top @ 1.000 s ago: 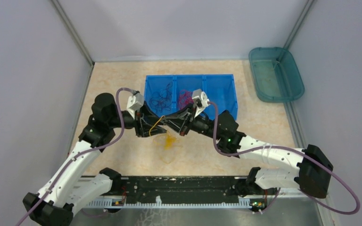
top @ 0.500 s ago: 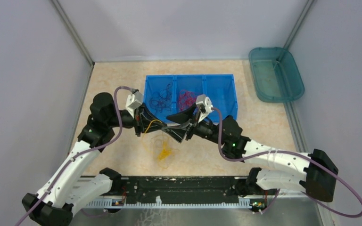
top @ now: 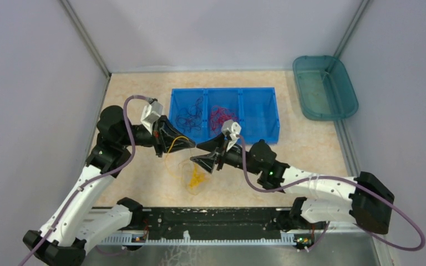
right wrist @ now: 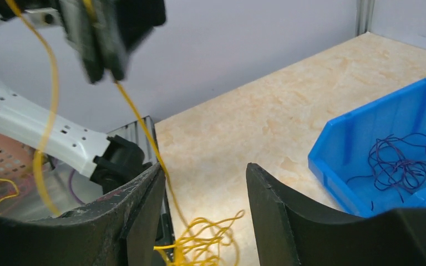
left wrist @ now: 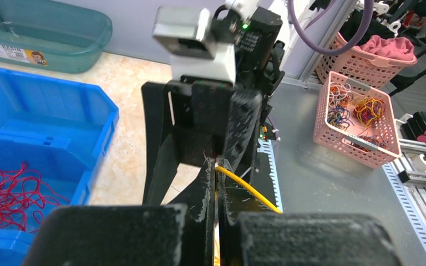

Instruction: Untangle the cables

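Observation:
My left gripper (top: pixel 192 145) is shut on a yellow cable (left wrist: pixel 250 192), pinched at the fingertips (left wrist: pixel 217 166). From there the strand (right wrist: pixel 144 127) runs down to a yellow tangle (top: pixel 197 176) hanging above the table. My right gripper (top: pixel 195 154) stands open just right of the left one, and the tangle (right wrist: pixel 199 244) hangs below the gap between its jaws (right wrist: pixel 205 172). It holds nothing. Dark cables (top: pixel 188 116) lie in the left compartment of the blue bin (top: pixel 274 119), and red cables (top: pixel 219 115) lie in the middle one.
The blue bin's right compartment looks empty. A teal tub (top: pixel 324 86) stands at the back right. Grey walls close in on the left and right. A black rail (top: pixel 211 219) runs along the near edge. A pink basket (left wrist: pixel 360 119) of cables sits beyond the table.
The left gripper has shut on the yellow cable and moved up. The right gripper has opened, let go, and moved down over the tangle.

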`<state>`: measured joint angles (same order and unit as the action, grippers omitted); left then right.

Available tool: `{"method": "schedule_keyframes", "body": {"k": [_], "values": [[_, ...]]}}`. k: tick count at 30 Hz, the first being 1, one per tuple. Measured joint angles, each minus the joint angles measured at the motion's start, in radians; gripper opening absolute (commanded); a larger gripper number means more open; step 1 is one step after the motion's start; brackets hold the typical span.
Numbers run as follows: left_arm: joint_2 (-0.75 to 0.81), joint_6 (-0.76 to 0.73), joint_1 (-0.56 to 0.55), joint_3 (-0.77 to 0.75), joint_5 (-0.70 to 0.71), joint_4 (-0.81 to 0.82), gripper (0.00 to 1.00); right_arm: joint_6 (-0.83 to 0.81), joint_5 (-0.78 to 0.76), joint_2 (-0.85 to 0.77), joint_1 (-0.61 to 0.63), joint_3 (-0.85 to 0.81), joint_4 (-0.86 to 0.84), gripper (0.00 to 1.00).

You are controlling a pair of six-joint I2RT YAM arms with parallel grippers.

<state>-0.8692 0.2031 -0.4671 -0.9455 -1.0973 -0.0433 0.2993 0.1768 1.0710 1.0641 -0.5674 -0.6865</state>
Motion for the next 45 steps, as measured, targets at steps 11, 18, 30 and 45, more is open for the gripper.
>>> {"method": "schedule_keyframes", "body": {"k": [11,18,30,45], "values": [[-0.024,0.010,0.000,-0.078,-0.007,-0.001,0.00,-0.045,-0.041,0.227,0.023,-0.097,-0.022,0.38],[-0.048,0.012,0.000,-0.194,-0.009,-0.002,0.00,-0.082,-0.134,0.234,0.026,-0.078,0.005,0.33],[-0.113,0.002,0.000,-0.492,-0.007,-0.027,0.00,-0.098,-0.291,0.067,0.026,0.165,0.069,0.33],[-0.351,-0.233,-0.002,-1.270,0.205,-0.220,0.00,-0.091,-0.376,-0.085,0.026,0.261,0.131,0.64]]}}
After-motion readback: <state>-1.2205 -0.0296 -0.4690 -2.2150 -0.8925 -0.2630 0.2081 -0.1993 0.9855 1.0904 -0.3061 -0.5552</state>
